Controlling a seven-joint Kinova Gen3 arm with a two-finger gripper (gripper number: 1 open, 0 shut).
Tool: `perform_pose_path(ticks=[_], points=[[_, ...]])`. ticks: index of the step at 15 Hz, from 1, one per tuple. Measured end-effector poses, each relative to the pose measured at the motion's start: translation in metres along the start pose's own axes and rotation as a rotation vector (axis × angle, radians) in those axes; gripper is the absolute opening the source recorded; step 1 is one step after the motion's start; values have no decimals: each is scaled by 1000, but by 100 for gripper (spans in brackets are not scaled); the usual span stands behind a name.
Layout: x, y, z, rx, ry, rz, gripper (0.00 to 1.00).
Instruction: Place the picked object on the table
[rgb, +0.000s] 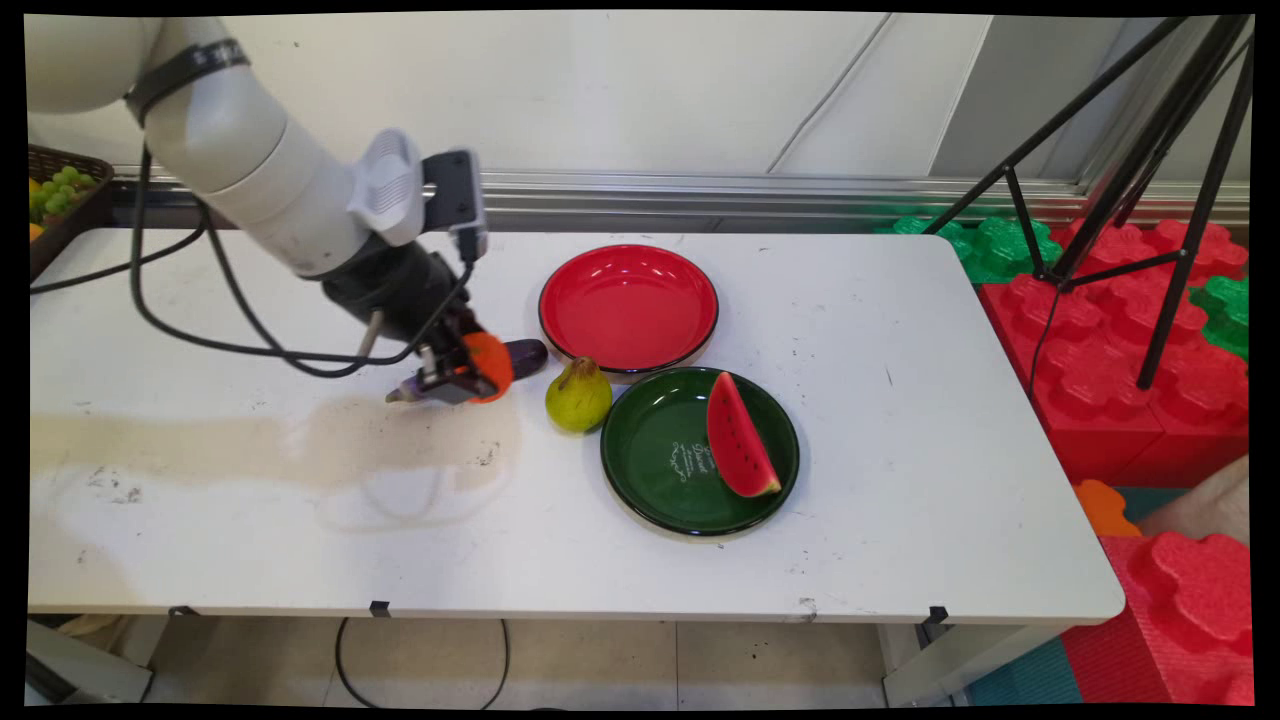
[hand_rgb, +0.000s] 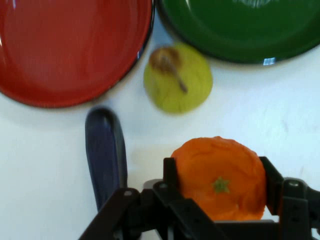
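1. Clearly, the gripper (hand_rgb: 220, 182) was closed on an orange (hand_rgb: 220, 175), its two fingers (hand_rgb: 170, 172) pressed against opposite sides of the fruit, whose small green stem mark faced the hand camera.
2. In the main view the gripper (rgb: 455, 375) hung well above the white table (rgb: 900, 450), with the orange (rgb: 490, 365) at its tip; the fruit was held clear of the surface.
3. Below the gripper lay a dark purple eggplant (hand_rgb: 105, 150), stretched alongside the linkage in the hand view; in the main view its rounded end (rgb: 527, 356) showed just past the orange.
4. Ahead of the orange, near but apart from it, stood a yellow-green pear (hand_rgb: 177, 77) with a brown stem, also seen in the main view (rgb: 578, 395).
5. Beyond the pear were two plates: a red plate (rgb: 628, 305) and a green plate (rgb: 670, 460), both close to the pear.
6. On the green plate, on the side farther from the gripper, lay a watermelon slice (rgb: 738, 435).
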Motion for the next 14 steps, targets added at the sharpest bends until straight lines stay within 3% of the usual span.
perform_pose_path(ticks=[8,14], points=[[-31,-8,42,-28,-61,-25,0],[-34,-12,82,-62,-65,-25,0]])
